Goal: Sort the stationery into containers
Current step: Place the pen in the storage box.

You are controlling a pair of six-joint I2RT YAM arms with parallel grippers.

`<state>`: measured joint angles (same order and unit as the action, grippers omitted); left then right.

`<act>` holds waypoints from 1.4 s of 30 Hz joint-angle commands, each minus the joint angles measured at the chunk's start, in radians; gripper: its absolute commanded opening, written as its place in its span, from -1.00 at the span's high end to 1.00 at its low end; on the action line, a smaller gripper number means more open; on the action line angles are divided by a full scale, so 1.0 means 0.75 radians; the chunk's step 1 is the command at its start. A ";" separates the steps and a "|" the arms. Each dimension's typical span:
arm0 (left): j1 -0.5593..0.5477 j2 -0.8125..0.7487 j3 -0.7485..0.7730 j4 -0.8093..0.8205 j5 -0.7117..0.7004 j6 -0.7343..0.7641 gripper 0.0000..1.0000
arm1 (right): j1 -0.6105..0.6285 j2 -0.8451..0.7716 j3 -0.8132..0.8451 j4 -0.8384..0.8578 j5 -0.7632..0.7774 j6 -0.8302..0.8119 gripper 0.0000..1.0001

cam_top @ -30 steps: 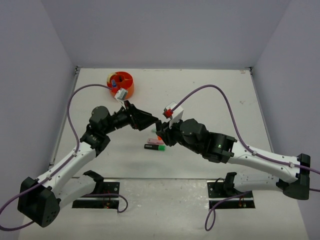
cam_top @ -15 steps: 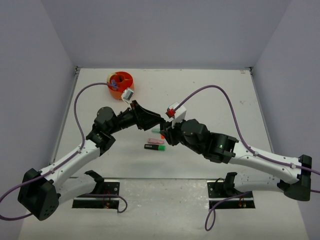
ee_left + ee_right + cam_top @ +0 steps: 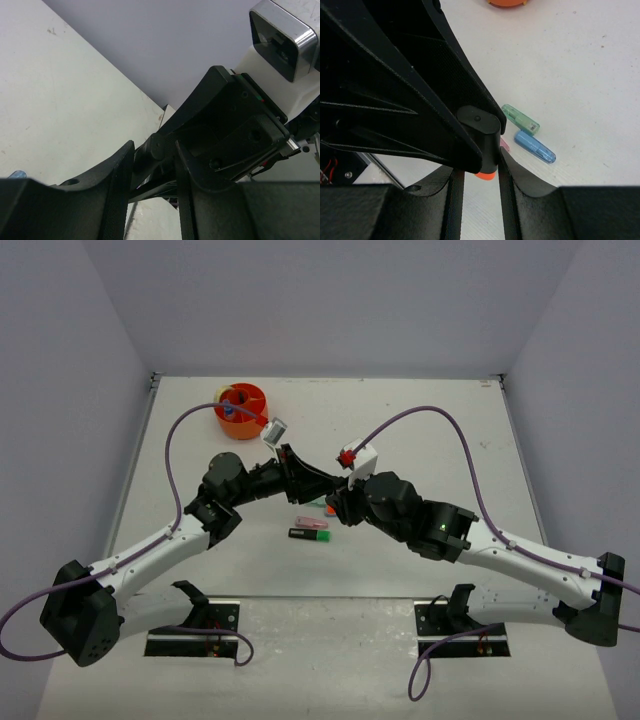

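Sorting barely begun, with a marker caught between two arms

The top view shows most of the stationery unsorted. The orange organiser (image 3: 252, 423) sits at the far left of the counter (image 3: 420, 410), with a blue item showing inside it. Well apart from it, a green-ended highlighter (image 3: 310, 533) and a pink piece (image 3: 312, 522) lie loose under the meeting arms.

The right wrist view shows the grip. The right tool (image 3: 479, 182) is nearly closed on an orange-ended highlighter (image 3: 485, 174), held upright between its fingers, with a black part of the other arm pressed against it from above. That view also shows a mint piece (image 3: 520, 119) and a blue piece (image 3: 535, 146) lying just beside each other on the counter.

The left wrist view shows the left tool (image 3: 150, 185) with narrowly parted fingers flanking something dark. I cannot tell whether it has hold of anything. This looks like a hand-over toward the organiser side.
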<state>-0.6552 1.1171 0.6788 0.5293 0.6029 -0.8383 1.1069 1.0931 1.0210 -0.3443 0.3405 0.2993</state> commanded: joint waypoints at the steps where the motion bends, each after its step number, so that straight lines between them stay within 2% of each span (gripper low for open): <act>1: -0.010 0.018 0.066 0.012 0.043 0.085 0.73 | -0.009 0.007 0.072 0.003 -0.043 0.028 0.99; 3: -0.014 0.037 0.084 -0.015 0.033 0.110 0.99 | -0.009 0.003 0.080 0.003 -0.083 0.030 0.96; 6: -0.012 0.036 0.124 -0.104 -0.081 0.206 1.00 | -0.009 -0.019 0.054 0.025 -0.120 0.023 0.85; 9: -0.014 0.030 0.215 -0.280 -0.211 0.314 1.00 | -0.012 -0.061 0.002 0.050 -0.111 0.024 0.74; 10: -0.012 0.029 0.255 -0.346 -0.330 0.350 1.00 | -0.013 -0.076 -0.013 0.048 -0.095 0.035 0.55; 12: -0.014 0.034 0.352 -0.535 -0.521 0.424 1.00 | -0.014 -0.123 -0.054 0.048 0.003 0.069 -0.43; 13: -0.014 0.042 0.411 -0.590 -0.625 0.466 1.00 | -0.013 -0.143 -0.080 0.045 0.041 0.088 -0.81; 14: -0.012 0.057 0.448 -0.650 -0.795 0.500 1.00 | -0.013 -0.173 -0.098 0.040 0.096 0.111 -0.97; 16: 0.018 0.104 0.561 -0.737 -1.155 0.546 1.00 | -0.015 -0.232 -0.150 0.003 0.197 0.165 -0.98; 18: 0.084 0.153 0.640 -0.757 -1.221 0.580 1.00 | -0.018 -0.298 -0.197 -0.010 0.223 0.188 -0.98; 20: 0.224 0.238 0.724 -0.705 -1.279 0.601 1.00 | -0.019 -0.380 -0.250 -0.018 0.207 0.199 -0.97; 23: 0.351 0.364 0.802 -0.511 -1.352 0.685 1.00 | -0.018 -0.459 -0.294 -0.054 0.195 0.217 -0.98; 24: 0.370 0.420 0.819 -0.428 -1.373 0.768 1.00 | -0.018 -0.477 -0.309 -0.068 0.193 0.228 -0.98; 27: 0.468 0.569 0.913 -0.327 -1.391 0.895 1.00 | -0.018 -0.552 -0.354 -0.091 0.162 0.257 -0.97; 30: 0.550 0.726 1.031 -0.295 -1.333 0.879 1.00 | -0.019 -0.599 -0.385 -0.100 0.136 0.283 -0.98; 36: 0.651 0.935 1.126 -0.262 -1.251 0.884 1.00 | -0.018 -0.684 -0.429 -0.151 0.079 0.290 -0.97; 42: 0.717 1.023 1.142 -0.234 -1.194 0.855 1.00 | -0.018 -0.733 -0.459 -0.173 0.053 0.293 -0.98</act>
<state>-0.1416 1.8645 1.4797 0.2572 -0.3235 -0.2123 1.0920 0.5610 0.6908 -0.4634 0.4009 0.4990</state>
